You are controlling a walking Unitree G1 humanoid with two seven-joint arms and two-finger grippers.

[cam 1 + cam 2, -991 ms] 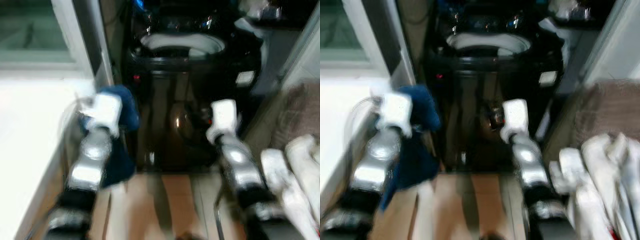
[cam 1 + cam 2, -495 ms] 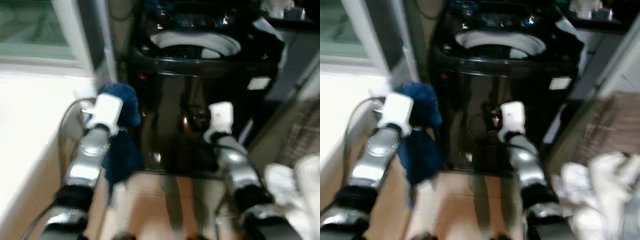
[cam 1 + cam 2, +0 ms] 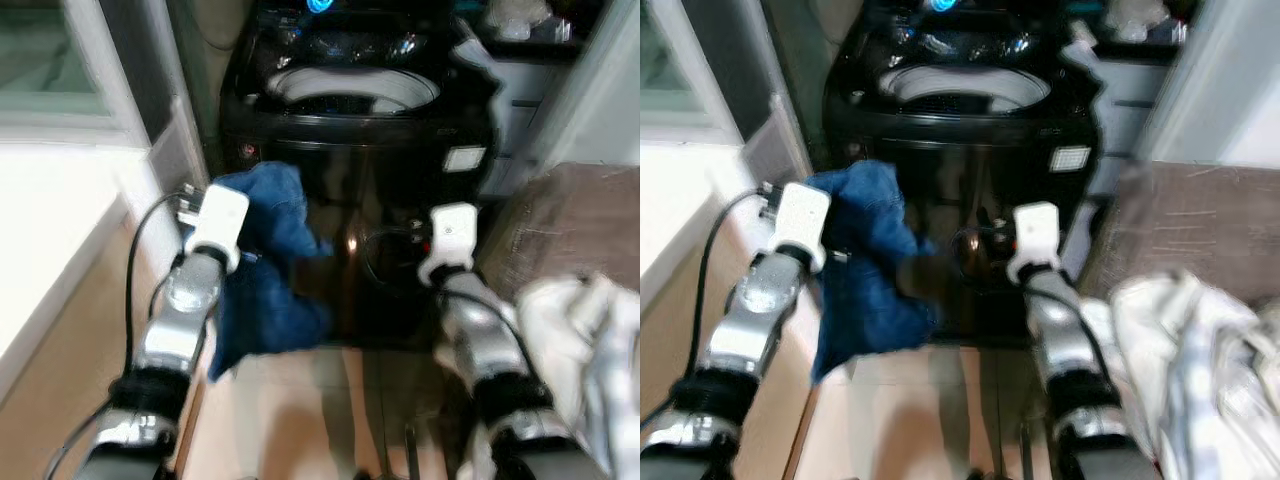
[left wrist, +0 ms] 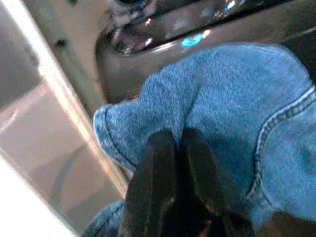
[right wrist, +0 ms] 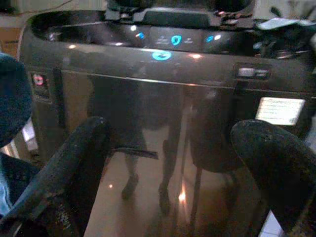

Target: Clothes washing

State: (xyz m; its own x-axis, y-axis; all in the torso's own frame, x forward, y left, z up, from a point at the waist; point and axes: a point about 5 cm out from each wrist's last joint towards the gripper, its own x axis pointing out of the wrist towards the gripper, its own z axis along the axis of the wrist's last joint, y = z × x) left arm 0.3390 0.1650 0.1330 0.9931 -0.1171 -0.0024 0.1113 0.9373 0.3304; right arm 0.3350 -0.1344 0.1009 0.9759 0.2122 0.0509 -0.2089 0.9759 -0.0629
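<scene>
The robot stands a little farther back from the washer than half a second ago, the view now sharper, and the jeans swing further across toward the machine's black front than they did then. At far left a white counter edges the scene, with a tan wall beneath it running down beside the left arm and a black cable looping along that arm. The left gripper is clamped on a fold of the denim, its two black fingers pressed together over the cloth, holding the jeans up beside the washer's left front corner. The garment hangs with its long axis running downward, bunched at the top by the wrist and trailing to a point low on the left, above the tiled floor. The washer's lid is up and its pale drum rim shows; a blue light glows on the panel behind it. The strip of floor between the two arms lies open up to the machine. The right gripper is spread wide and holds nothing, aimed at the glossy front panel. At far right a heap of white laundry crowds the right arm, a brown surface behind it.
</scene>
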